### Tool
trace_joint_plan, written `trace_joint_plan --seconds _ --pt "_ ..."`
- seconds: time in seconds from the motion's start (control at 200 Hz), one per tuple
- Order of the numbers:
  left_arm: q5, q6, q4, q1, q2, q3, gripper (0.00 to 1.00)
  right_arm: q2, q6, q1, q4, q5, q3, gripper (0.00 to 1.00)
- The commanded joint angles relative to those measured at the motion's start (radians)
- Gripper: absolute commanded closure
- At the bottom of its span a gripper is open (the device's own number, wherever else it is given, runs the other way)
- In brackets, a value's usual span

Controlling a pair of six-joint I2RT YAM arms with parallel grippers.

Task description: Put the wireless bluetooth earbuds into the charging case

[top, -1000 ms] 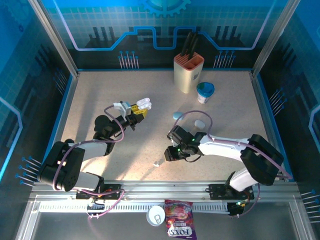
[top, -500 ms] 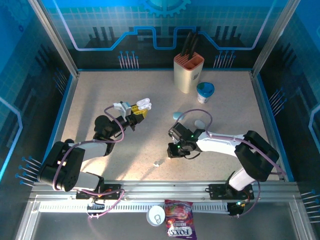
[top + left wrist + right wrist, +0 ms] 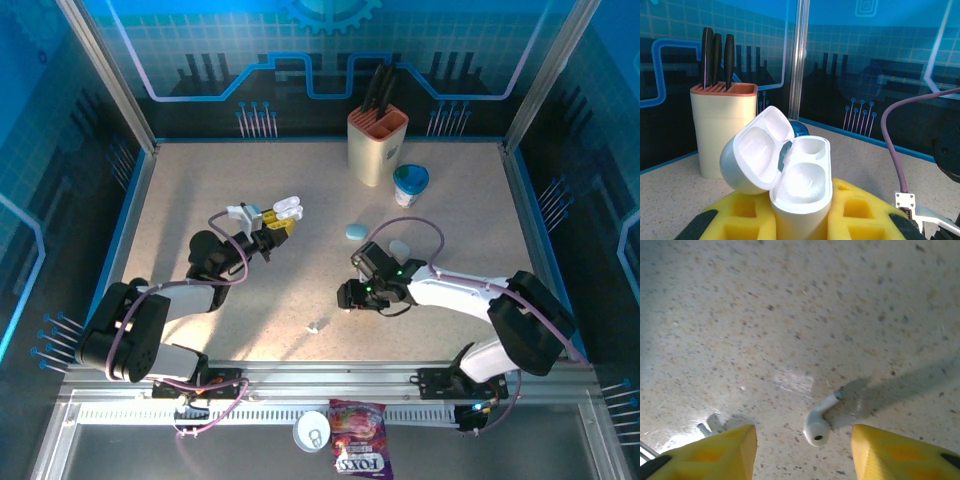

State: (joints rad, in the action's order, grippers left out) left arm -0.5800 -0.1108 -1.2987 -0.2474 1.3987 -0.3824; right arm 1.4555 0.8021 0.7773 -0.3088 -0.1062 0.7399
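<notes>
Grips the open white charging case (image 3: 801,186) in the left pincer (image 3: 272,226), lid tipped back, raised above the desk (image 3: 200,190). Holds the right pincer (image 3: 801,440) low, yellow fingers (image 3: 715,452) apart, one white earbud (image 3: 821,416) lying on the desk between them, touching neither.

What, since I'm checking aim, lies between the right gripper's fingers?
One white earbud on the speckled table, touching neither finger of the right gripper, in the right wrist view.

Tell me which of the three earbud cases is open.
The white case in the left gripper, lid flipped up; the pale blue case and other white case lie shut.
</notes>
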Motion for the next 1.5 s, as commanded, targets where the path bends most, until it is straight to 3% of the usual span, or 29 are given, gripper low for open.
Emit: trace_joint_plan --seconds 0.0,0.29,0.53,0.88,1.141,1.496 --pt "-0.021 -0.015 -0.053 0.007 0.011 -0.003 0.96 0.045 -0.128 -0.012 -0.043 -0.029 0.074 0.44" --pt "-0.008 -0.014 -0.052 0.008 -0.004 0.013 0.96 0.229 -0.322 -0.045 -0.159 -0.135 0.22 0.41" --pt "-0.01 -0.016 -0.043 0.008 -0.011 0.014 0.95 0.215 -0.405 -0.063 -0.248 -0.185 0.202 0.41" --pt "-0.012 -0.018 -0.047 0.008 0.017 -0.003 0.94 0.162 -0.382 -0.03 -0.272 -0.261 0.175 0.42" --pt "0.003 -0.02 -0.064 0.009 0.031 0.0 0.94 0.148 -0.466 -0.003 -0.36 -0.122 0.24 0.41" --pt "0.012 -0.027 -0.058 0.023 0.005 0.021 0.94 0.325 -0.589 0.007 -0.375 -0.149 0.376 0.4"
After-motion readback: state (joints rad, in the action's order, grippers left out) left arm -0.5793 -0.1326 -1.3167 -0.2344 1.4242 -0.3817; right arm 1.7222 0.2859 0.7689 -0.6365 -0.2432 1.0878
